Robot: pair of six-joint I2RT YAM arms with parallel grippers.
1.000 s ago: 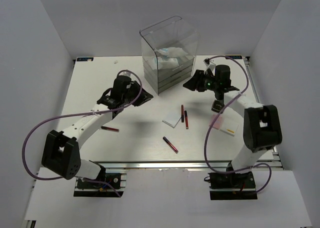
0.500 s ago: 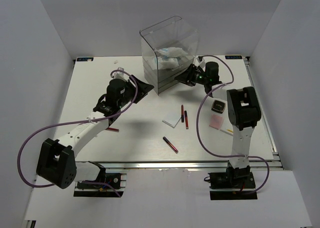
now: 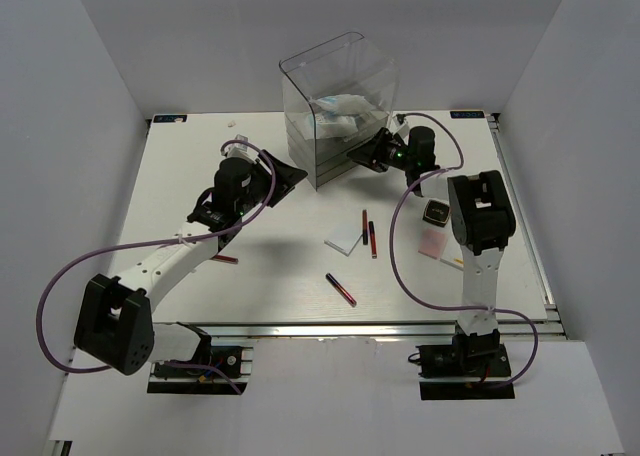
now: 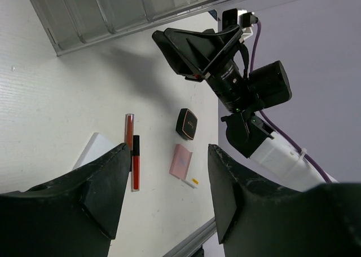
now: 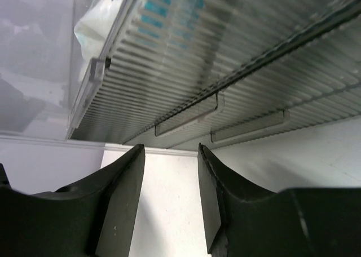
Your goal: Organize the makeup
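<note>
You had the left gripper point(image 3: 284, 175) hanging above the table point(image 3: 200, 146) just off the left front corner of the clear drawer box point(image 3: 335, 71). Its jaws were spread wide and nothing was between them. Your right gripper point(image 3: 362, 154) was turned toward the box's right front. Its wrist view showed the fingers point(image 5: 121, 195) parted and empty, close in front of the ribbed drawer fronts and their two clear handles point(image 5: 186, 119). White packets point(image 3: 338, 108) with blue print lay bunched in the box's top section. The rest of the makeup was out on the table. A white pad point(image 3: 345, 240) lay near the middle, with two pencil sticks point(image 3: 373, 240) side by side just to its right. A lone stick point(image 3: 340, 289) lay nearer the bases, apart from those. A red stick point(image 3: 220, 259) lay beside the left arm's forearm. Over on the right, the black compact point(image 3: 436, 213) sat close to the right arm. The pink palette point(image 3: 432, 242) lay just below the compact in the overhead view, with a gap between them.
</note>
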